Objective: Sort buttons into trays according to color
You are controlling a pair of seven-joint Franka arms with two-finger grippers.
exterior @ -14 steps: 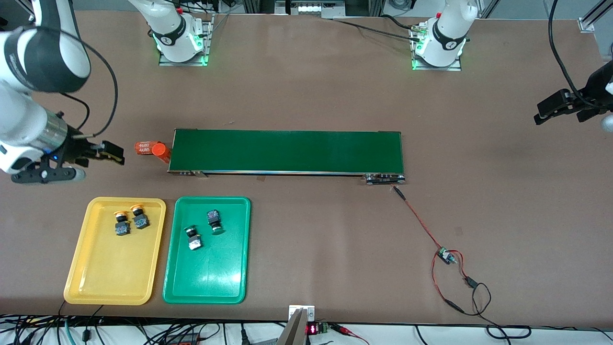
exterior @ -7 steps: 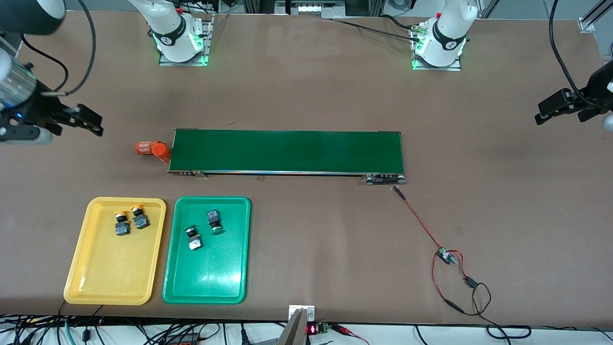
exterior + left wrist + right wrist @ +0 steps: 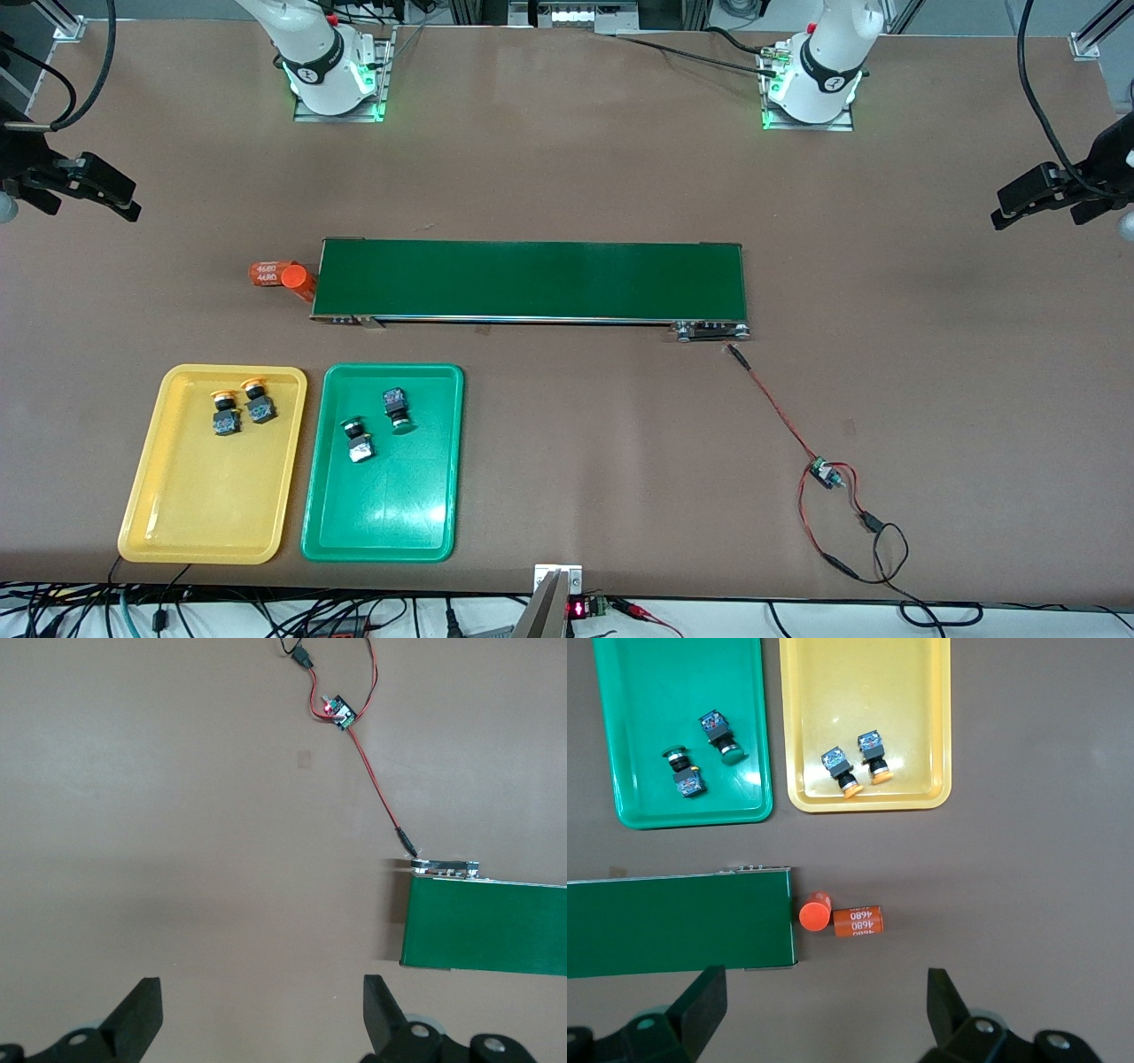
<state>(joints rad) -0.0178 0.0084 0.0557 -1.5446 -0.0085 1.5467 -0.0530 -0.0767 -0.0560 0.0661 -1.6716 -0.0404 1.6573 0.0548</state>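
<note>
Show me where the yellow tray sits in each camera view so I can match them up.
Front view: yellow tray near the right arm's end of the table, beside the green tray, nearer the camera than the conveyor belt.
Right wrist view: yellow tray, beside the green tray.
Left wrist view: not in it.
Shared landmark: the conveyor belt.

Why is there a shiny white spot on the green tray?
Front view: a lamp's glare shows on the green tray, fainter on the yellow tray. Right wrist view: a smaller glint on the green tray near a green button.
</note>
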